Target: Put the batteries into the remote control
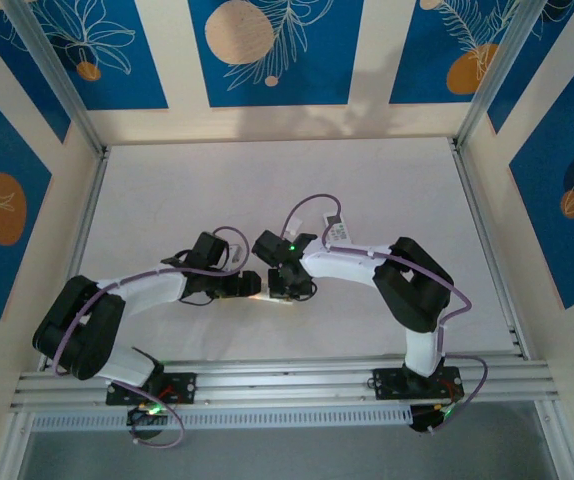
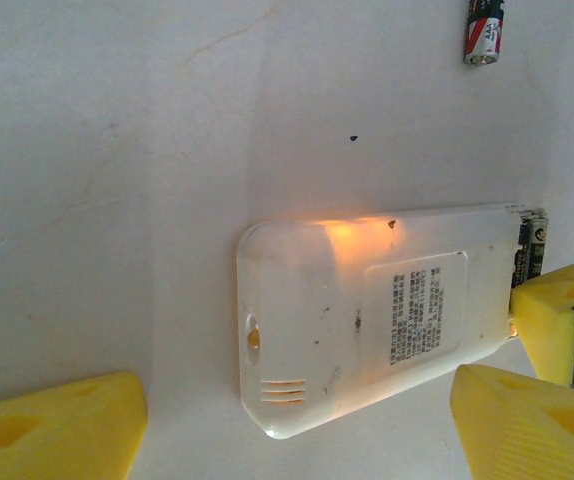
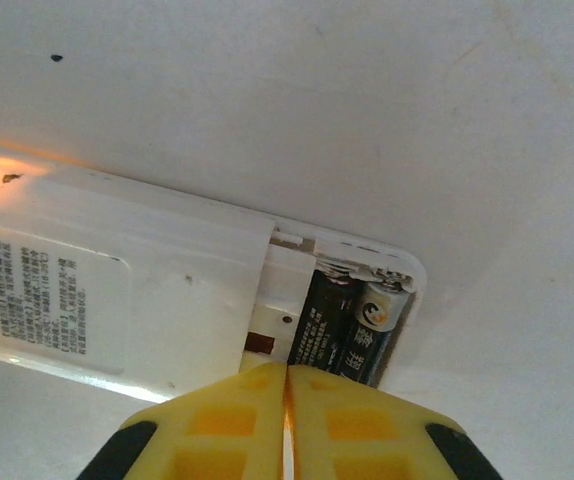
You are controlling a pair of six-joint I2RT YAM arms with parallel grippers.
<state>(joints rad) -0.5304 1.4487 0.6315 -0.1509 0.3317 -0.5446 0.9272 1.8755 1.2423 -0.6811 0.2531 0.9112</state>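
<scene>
2 batteries (image 3: 325, 322) in remote (image 3: 117, 290), R hand (image 3: 287, 385) closed

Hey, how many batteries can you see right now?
3. Two batteries, one beside the other, sit in the remote control's open compartment. A third battery lies loose on the table, apart from the remote. Others may be hidden.
</scene>
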